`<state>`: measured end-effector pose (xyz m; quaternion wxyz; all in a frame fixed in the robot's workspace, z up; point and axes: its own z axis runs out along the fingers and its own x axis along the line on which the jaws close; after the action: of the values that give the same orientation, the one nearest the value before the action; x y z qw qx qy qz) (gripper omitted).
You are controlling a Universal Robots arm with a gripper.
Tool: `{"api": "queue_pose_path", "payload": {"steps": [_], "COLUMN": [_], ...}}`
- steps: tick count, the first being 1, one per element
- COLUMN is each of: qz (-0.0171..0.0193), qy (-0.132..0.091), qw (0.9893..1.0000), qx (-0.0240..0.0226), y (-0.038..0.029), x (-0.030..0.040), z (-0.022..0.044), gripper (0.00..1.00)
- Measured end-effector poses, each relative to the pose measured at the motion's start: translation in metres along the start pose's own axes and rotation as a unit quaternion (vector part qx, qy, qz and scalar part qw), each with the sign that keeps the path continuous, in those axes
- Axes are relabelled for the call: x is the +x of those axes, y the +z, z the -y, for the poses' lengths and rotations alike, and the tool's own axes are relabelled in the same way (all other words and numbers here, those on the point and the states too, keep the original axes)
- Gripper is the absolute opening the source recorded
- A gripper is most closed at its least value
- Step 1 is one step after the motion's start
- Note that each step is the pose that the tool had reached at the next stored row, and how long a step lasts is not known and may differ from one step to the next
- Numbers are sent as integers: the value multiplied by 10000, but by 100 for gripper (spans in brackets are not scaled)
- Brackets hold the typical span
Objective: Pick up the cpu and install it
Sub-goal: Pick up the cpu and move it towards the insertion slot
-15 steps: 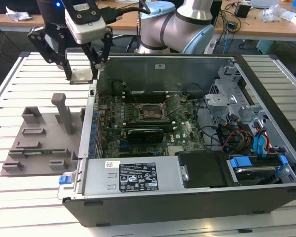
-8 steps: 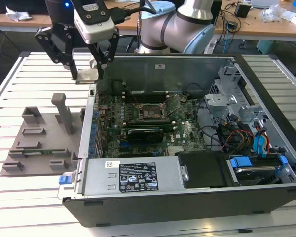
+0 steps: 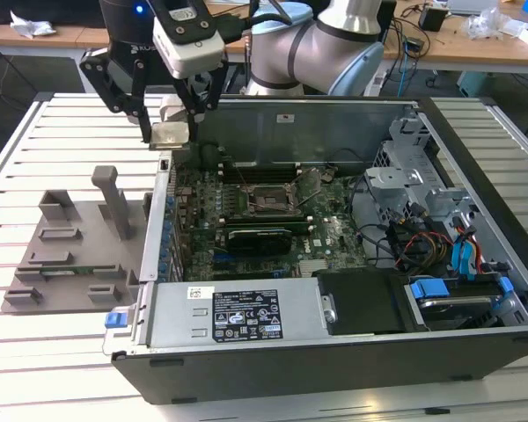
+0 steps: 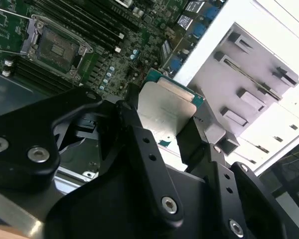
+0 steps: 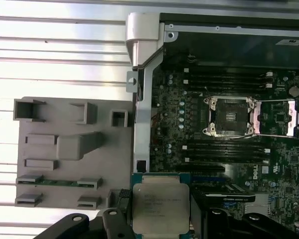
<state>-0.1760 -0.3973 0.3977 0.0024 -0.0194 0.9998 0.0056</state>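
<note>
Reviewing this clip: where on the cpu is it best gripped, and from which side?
By two opposite thin edges, coming down from above. The cpu is a thin flat square, so only its edges give purchase, and that leaves its underside free. The pincer grips it this way now.

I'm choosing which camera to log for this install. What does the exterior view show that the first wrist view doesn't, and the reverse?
Exterior view: the arm, the power supply and the cabled drive cage. First wrist view: the cpu, metal top face-on, and a straight-down look into the socket. Both: the gripper shut on the cpu, the grey holder tray, the motherboard.
</note>
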Motion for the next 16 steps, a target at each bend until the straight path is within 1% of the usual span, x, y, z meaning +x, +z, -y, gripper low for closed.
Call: {"api": "queue_pose_path", "payload": {"steps": [5,8,13,14,16], "qz": [-1,0,0,-1,0], "qy": [0,0,0,0,0], "qw": [10000,10000,10000,10000,10000], "qx": [0,0,0,0,0], "y": [0,1,2,2,2], "x": [-79,-155,-246,-276,-304], "z": [3,6,9,11,12], "gripper": [55,55,55,55,55]}}
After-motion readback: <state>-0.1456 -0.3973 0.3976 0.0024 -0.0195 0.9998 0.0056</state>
